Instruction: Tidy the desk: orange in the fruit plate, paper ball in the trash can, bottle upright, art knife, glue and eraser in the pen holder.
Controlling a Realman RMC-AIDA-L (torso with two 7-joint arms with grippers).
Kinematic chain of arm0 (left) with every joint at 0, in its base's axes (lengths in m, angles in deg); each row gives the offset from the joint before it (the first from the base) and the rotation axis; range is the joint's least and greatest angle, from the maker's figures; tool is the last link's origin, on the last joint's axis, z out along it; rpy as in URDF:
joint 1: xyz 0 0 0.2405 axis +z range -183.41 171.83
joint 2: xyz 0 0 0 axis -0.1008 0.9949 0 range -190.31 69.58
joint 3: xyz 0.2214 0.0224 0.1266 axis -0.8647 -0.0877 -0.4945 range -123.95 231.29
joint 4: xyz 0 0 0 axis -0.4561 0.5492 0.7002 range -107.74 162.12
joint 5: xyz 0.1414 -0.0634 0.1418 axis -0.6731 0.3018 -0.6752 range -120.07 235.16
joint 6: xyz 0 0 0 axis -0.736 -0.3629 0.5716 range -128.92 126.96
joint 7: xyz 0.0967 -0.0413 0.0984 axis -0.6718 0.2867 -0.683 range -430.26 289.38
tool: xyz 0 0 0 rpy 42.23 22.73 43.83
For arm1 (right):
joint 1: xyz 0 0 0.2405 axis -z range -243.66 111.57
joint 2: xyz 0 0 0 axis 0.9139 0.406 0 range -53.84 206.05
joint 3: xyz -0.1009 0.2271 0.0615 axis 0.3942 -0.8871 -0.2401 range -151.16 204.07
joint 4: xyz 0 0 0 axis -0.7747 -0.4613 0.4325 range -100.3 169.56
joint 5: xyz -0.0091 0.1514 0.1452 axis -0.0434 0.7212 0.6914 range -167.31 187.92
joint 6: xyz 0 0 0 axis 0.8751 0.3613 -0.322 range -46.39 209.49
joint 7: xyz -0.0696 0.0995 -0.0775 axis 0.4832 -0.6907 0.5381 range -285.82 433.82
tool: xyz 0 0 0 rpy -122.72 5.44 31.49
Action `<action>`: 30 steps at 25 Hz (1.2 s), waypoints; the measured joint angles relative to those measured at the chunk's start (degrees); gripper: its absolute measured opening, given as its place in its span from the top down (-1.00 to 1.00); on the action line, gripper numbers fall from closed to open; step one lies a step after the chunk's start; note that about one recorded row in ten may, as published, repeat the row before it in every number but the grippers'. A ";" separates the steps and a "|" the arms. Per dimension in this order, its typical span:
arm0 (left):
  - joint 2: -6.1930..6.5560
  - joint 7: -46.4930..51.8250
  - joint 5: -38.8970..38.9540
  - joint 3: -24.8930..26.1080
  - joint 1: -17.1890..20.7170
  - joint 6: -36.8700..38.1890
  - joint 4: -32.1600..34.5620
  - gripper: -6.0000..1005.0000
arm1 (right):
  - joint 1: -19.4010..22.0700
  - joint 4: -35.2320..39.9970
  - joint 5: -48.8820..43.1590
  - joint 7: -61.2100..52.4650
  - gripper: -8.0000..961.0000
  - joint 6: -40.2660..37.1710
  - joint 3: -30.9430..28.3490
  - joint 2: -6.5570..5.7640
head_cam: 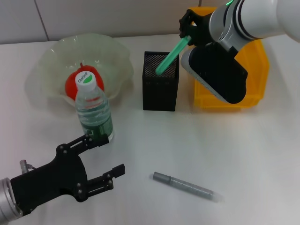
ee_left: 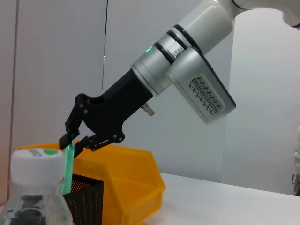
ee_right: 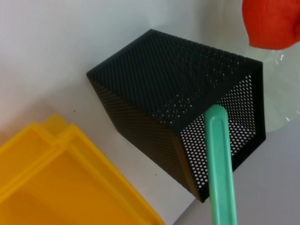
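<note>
We are lowering the green art knife, clamped in our right gripper, into the pen holder; releasing comes next, left gripper idling jaws apart.

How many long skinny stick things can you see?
2. A green stick is held by the right gripper, its lower end dipping into the pen holder. A grey pen-like stick lies on the table. More may hide inside the holder.

Black metal-mesh pen holder, glossy orange

bare tabletop mid-desk, bottle possibly crowding left gripper
</note>
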 joint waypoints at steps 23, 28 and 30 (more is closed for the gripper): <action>-0.18 0.00 -0.01 -0.15 -1.03 -0.33 -0.49 -0.54 | -3.13 -0.14 0.00 -3.62 0.62 -3.70 0.93 0.00; -0.14 0.00 -0.01 -0.01 -1.63 -0.44 -0.79 -0.54 | -3.18 0.10 0.00 -4.00 0.60 -4.33 0.62 0.00; -0.14 0.00 -0.01 -0.01 -1.63 -0.44 -0.79 -0.54 | -3.17 0.27 0.00 -4.21 0.59 -4.38 0.43 0.00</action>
